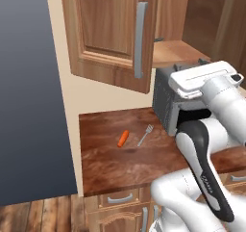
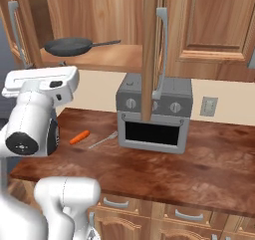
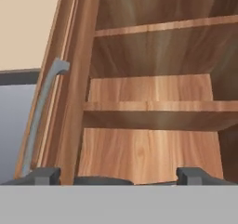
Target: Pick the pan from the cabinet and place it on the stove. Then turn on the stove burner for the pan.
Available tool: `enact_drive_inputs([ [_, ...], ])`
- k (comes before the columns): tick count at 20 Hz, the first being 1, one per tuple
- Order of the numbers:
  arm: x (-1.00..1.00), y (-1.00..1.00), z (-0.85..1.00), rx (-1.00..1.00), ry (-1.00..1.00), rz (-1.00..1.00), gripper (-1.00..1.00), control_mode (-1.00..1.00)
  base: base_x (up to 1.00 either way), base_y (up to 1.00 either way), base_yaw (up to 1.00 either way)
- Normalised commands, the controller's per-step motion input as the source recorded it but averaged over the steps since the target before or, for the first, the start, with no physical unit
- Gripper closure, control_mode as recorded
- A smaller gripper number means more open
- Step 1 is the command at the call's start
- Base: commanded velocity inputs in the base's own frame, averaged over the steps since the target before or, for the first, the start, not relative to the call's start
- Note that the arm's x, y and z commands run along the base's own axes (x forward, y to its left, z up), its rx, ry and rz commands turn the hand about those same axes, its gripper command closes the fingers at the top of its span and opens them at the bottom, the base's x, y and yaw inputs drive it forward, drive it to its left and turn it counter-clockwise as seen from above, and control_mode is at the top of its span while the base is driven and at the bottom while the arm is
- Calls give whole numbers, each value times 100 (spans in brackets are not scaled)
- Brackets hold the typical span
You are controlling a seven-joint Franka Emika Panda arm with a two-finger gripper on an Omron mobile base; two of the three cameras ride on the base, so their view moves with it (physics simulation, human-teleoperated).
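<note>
Two cabinet doors (image 1: 108,33) stand swung open in the left base view, and the white arm's hand (image 1: 204,79) is raised at the level of the lowest shelf (image 1: 178,50), just in front of the silver toaster oven (image 1: 168,101). On the wooden counter (image 1: 110,163) lie a small carrot (image 1: 123,138) and a fork (image 1: 145,135).

From the right base view, the pan (image 2: 68,46) sits on the lowest shelf of the cabinet (image 2: 89,15), its long handle (image 2: 103,43) pointing right. The hand hangs just below and in front of that shelf's edge, left of the toaster oven.

Looking along the hand view, the gripper (image 3: 118,175) has its two dark tips spread wide with nothing between them, facing the cabinet's inner shelves; a dark curved edge low between the tips is probably the pan's rim (image 3: 103,180).

I judge the pick step to be in hand, with the pan not yet grasped. Next the hand would need to go forward and settle its tips around the rim or handle, then close.
</note>
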Motion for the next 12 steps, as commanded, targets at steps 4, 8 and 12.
enact_drive_inputs([
  [4,37,-11,0,16,13,14,-100,-100,0,0,0],
  [8,35,-15,0,17,17,17,-100,-100,0,0,0],
  [12,28,-14,0,16,19,16,-100,-100,0,0,0],
])
